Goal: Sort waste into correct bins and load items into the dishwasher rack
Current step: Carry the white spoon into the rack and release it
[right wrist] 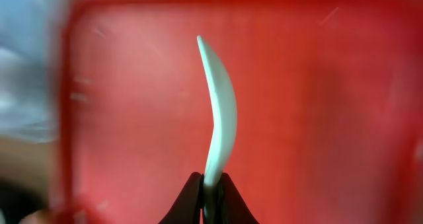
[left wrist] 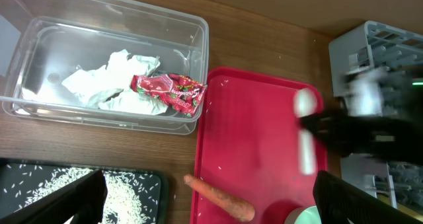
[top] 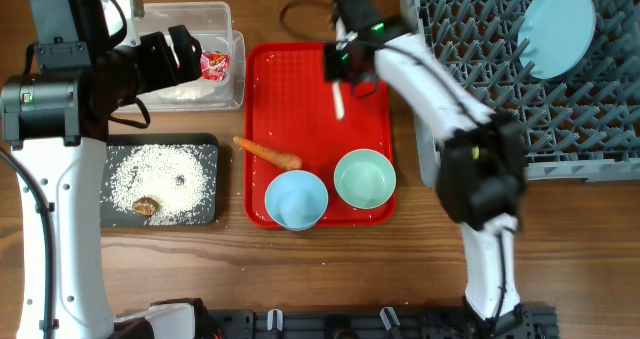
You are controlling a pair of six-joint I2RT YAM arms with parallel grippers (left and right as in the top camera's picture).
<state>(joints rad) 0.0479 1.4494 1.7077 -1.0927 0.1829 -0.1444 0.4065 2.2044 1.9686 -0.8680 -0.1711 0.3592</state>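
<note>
Far left, the tub holds tissue and wrapper. Near left, the black tray holds rice and a lump. The red tray carries a carrot, a blue bowl and a green bowl. A plate stands in the rack. The right gripper pinches the middle of the white, curved spoon over the far part of the red tray. The left gripper gapes over the tub.

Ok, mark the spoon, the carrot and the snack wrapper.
spoon [right wrist: 223, 112], right wrist view, middle of its length
carrot [top: 268, 153], overhead view, middle of its body
snack wrapper [left wrist: 169, 92], left wrist view, centre of the red foil
</note>
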